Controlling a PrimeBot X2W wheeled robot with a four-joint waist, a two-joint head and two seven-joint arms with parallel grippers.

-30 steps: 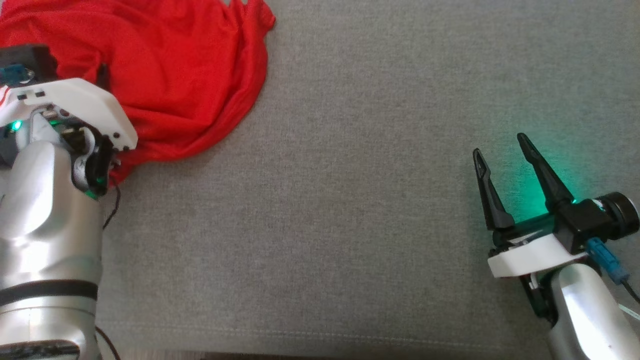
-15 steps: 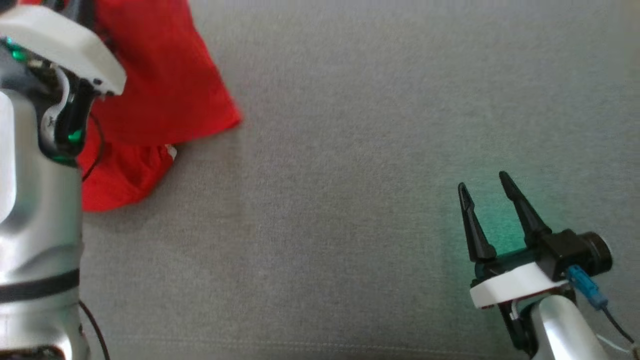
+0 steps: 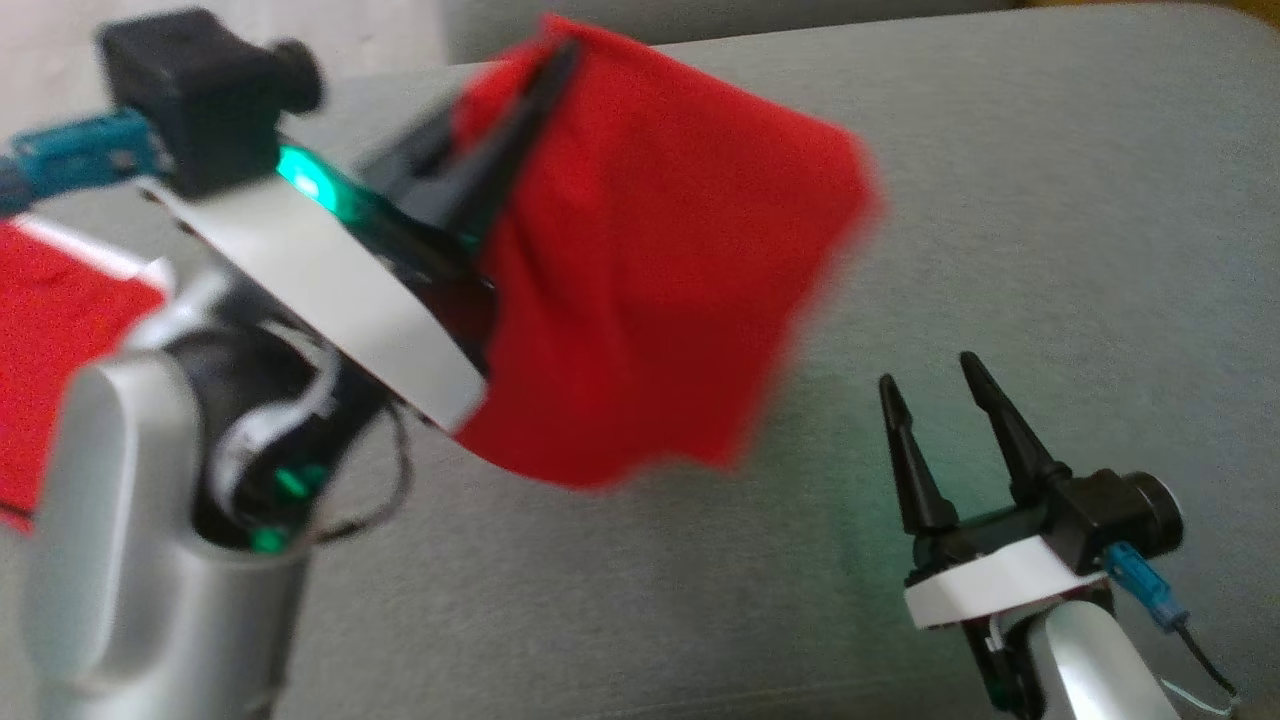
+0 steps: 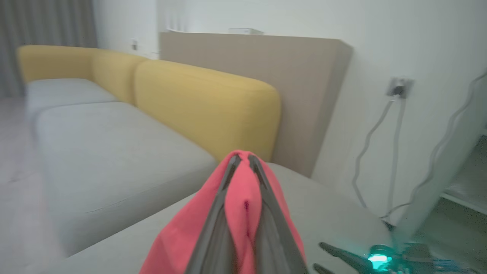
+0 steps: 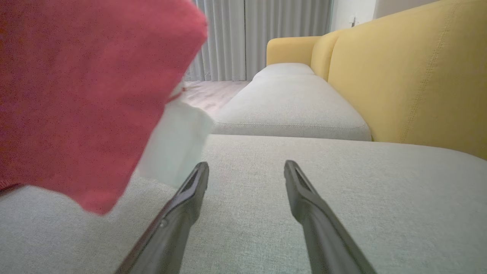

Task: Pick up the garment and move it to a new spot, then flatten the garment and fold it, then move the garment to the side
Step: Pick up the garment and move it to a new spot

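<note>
Grey sofa cushion [image 3: 1050, 220] spreads across the head view, and every place here is told against it; the red garment [image 3: 660, 290] hangs above the cushion's left half, bunched and blurred, pinched at its top by the left gripper [image 3: 558, 58], whose two dark fingers are closed together on the cloth; more red shows beyond the left forearm [image 3: 130, 520], toward the cushion's left end; the right gripper [image 3: 928, 375] sits low over the cushion's right front part, jaws spread wide and holding nothing, well apart from the cloth. From the left wrist, that gripper's fingers [image 4: 217, 213] meet at their tips with the garment caught between them and draped down both sides (it reads pinker here, likely the camera's doing); a yellow backrest [image 4: 205, 110] rises along the cushion's far edge. From the right wrist, bare cushion lies between the parted fingers [image 5: 304, 198], and the garment hangs above the cushion at that view's left; whether its lowest corner brushes the cushion I cannot tell. As I judge it, the pick-up is done and the carry to a new spot is under way; setting down, flattening, folding and moving aside are all left.
</note>
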